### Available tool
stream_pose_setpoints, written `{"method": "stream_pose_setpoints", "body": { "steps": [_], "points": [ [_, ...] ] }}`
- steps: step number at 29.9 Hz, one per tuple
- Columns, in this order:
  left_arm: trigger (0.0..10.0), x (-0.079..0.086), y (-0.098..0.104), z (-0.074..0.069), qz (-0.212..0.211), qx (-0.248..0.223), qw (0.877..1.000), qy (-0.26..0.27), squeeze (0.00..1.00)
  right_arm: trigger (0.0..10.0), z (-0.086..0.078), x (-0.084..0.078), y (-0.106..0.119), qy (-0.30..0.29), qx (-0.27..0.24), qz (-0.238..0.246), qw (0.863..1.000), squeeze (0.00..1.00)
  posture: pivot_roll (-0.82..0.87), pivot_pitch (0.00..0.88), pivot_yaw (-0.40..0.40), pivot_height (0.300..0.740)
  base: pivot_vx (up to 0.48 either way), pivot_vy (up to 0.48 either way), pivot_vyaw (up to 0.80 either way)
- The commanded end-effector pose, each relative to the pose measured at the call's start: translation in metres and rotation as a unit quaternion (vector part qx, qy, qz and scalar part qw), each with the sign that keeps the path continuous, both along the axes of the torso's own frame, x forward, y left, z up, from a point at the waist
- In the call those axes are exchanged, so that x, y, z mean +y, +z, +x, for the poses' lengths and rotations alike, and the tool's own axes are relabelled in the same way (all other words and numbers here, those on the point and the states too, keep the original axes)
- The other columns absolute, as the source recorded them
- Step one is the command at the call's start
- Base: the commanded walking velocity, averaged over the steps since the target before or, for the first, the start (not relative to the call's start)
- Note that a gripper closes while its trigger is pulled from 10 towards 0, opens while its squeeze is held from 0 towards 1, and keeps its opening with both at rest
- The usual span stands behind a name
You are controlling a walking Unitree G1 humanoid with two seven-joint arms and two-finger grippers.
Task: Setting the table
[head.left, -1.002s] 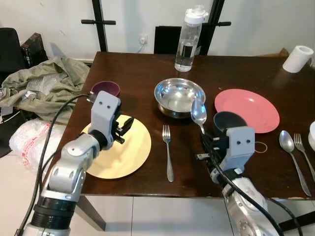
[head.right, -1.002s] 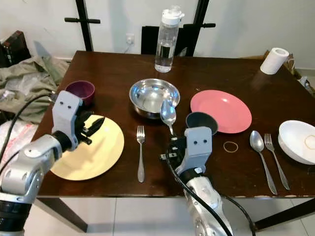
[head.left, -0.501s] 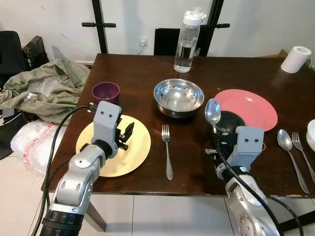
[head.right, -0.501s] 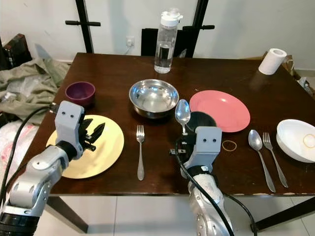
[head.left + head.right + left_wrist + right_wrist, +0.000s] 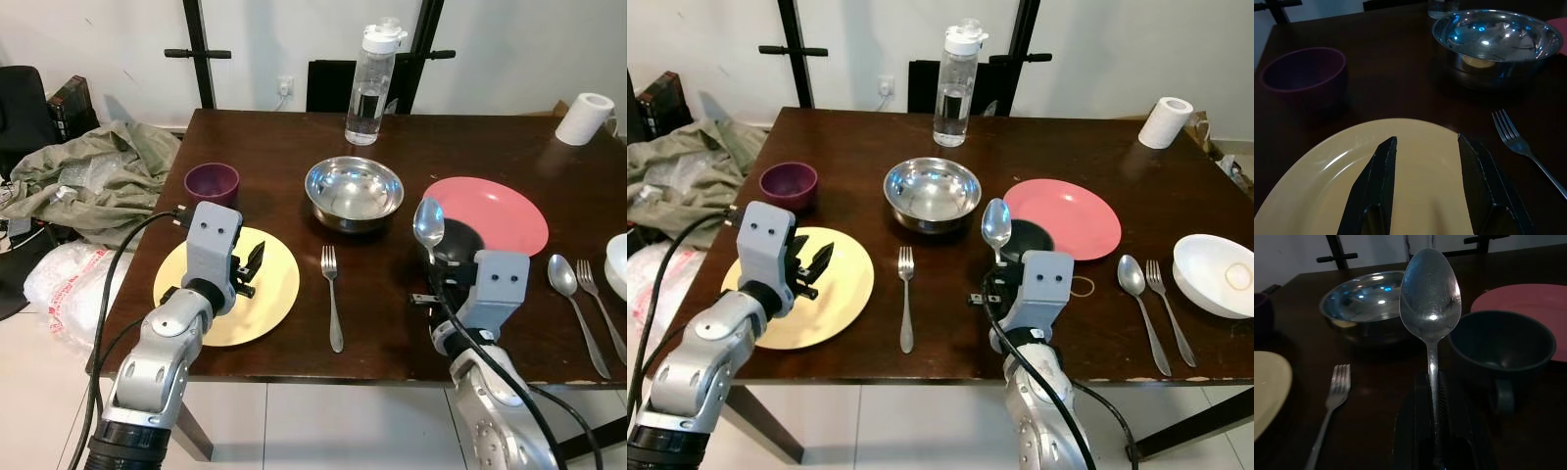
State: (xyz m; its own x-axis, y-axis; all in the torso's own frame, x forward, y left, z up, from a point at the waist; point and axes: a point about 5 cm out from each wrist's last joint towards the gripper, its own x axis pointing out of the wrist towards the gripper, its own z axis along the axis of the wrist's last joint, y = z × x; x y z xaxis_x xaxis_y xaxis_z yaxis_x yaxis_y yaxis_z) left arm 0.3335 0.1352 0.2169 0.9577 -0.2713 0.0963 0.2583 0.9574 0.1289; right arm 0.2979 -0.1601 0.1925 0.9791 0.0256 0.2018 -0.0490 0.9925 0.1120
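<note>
My right gripper [image 5: 997,285] is shut on the handle of a silver spoon [image 5: 996,225], whose bowl [image 5: 1430,297] stands upright over the table's near middle. Just behind it sits a dark cup [image 5: 1027,239] beside the pink plate [image 5: 1063,216]. A fork [image 5: 906,298] lies between the spoon and the yellow plate [image 5: 803,286]. My left gripper [image 5: 252,267] hovers open low over the yellow plate [image 5: 1376,171], nothing between its fingers [image 5: 1376,188]. A steel bowl [image 5: 932,191] sits behind the fork, and a purple bowl [image 5: 787,183] is at the far left.
A water bottle [image 5: 955,72] stands at the table's back. On the right are a second spoon [image 5: 1136,294], a second fork [image 5: 1170,308], a white bowl [image 5: 1219,273], a rubber band [image 5: 1081,286] and a paper roll [image 5: 1164,122]. Clothes [image 5: 88,176] and bags lie on the floor at left.
My right gripper has carried the spoon to the right, from in front of the steel bowl to in front of the dark cup. The left gripper has stayed over the yellow plate.
</note>
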Motion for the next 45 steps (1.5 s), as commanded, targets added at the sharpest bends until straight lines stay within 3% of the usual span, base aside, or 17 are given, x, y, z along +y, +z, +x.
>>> {"method": "stream_pose_setpoints", "body": {
  "steps": [1, 45],
  "points": [
    [10.0, 0.0007, -0.0044, -0.0028, 0.000, 0.001, 1.000, 0.004, 0.00, 10.0, 0.0001, -0.0028, -0.0032, -0.001, 0.002, 0.004, 1.000, 0.00, 0.06, 0.136, 0.056, 0.740, -0.337, 0.000, 0.00],
    [10.0, -0.0006, -0.0050, -0.0011, -0.003, 0.000, 1.000, 0.004, 0.00, 10.0, -0.0015, -0.0003, -0.0103, 0.014, 0.013, 0.006, 1.000, 0.00, 0.06, 0.135, 0.057, 0.740, -0.332, 0.000, 0.00]
  ]
}}
